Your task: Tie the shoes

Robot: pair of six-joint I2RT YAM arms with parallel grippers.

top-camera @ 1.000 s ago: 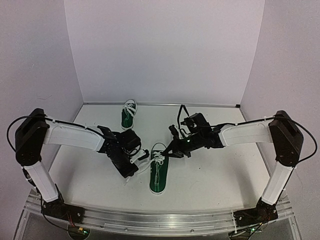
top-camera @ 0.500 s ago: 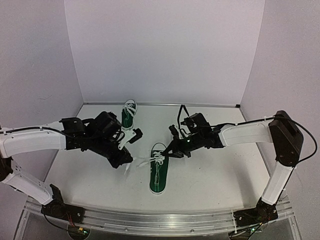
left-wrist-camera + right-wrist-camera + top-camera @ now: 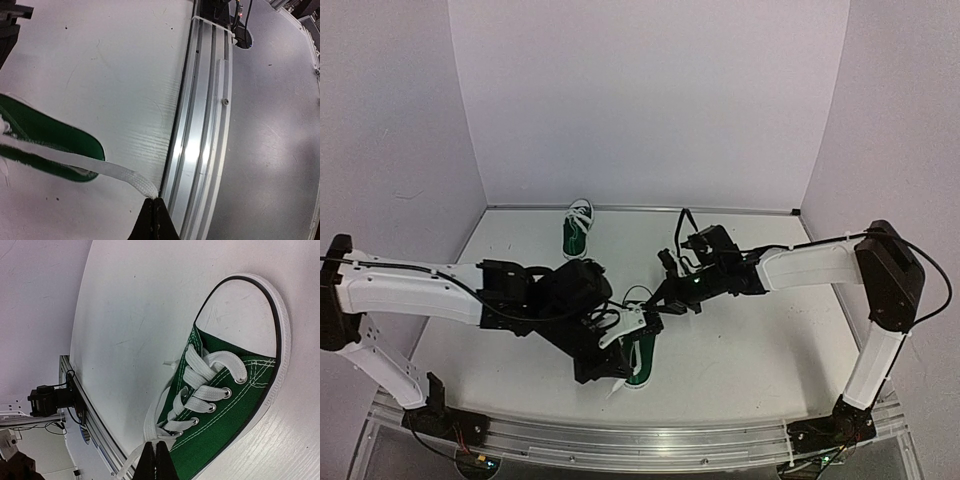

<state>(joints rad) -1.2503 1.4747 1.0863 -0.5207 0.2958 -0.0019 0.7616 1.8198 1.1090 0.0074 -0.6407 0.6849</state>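
The near green sneaker (image 3: 641, 358) lies mid-table, partly hidden under my left arm. It shows in the right wrist view (image 3: 235, 390) with its white toe cap (image 3: 245, 315). My left gripper (image 3: 612, 378) sits at the shoe's near side, close to the front rail. It is shut on the end of a white lace (image 3: 125, 175), which is stretched from the shoe (image 3: 45, 135) to the gripper (image 3: 152, 199). My right gripper (image 3: 655, 306) is at the shoe's ankle end, shut (image 3: 155, 442) on the other lace (image 3: 155, 420) beside the last eyelets. The second sneaker (image 3: 576, 230) stands at the back.
The aluminium rail (image 3: 202, 125) along the table's front edge lies right under my left gripper, with a grey floor (image 3: 280, 140) beyond it. White walls close the table at the back and sides. An arm base with cables (image 3: 50, 400) sits on the rail.
My left arm has swung from the shoe's left side round to its near side, drawing the lace end toward the front rail. The right gripper has stayed put.
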